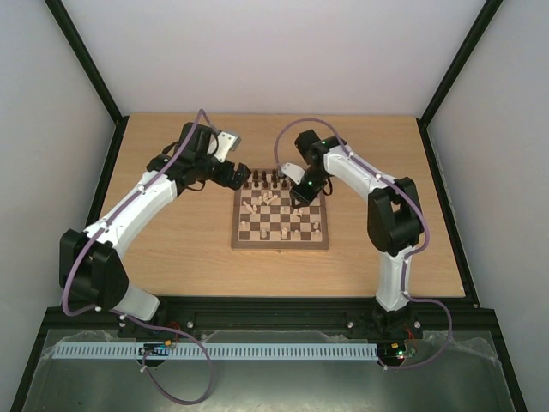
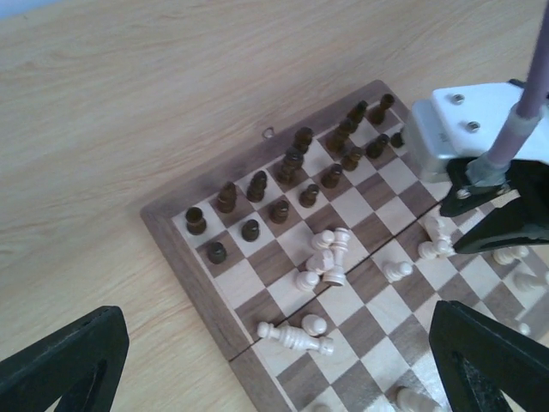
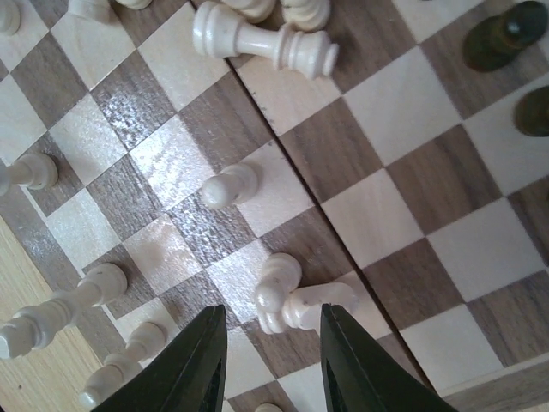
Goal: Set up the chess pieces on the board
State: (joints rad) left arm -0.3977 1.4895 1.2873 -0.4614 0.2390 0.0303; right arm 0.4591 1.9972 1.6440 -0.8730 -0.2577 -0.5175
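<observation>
The square wooden chessboard with dark and cream checks (image 1: pixel 279 246) is seen mid-way across the light wooden tabletop (image 1: pixel 171 232). The dark brown turned pieces (image 2: pixel 257 184) are ranged along its two far rows. The pale cream pieces (image 2: pixel 330 253) are scattered mid-board, several toppled. The right gripper (image 3: pixel 270 360) is held low over the board, jaws parted, with a toppled cream pair (image 3: pixel 287 296) just ahead of the fingers and not gripped. The left gripper (image 2: pixel 274 343) is held above the far-left corner, jaws wide apart, nothing held.

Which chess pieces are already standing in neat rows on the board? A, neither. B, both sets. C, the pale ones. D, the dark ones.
D: the dark pieces stand upright in two rows along one edge of the board, while the pale pieces lie scattered, several toppled.
</observation>
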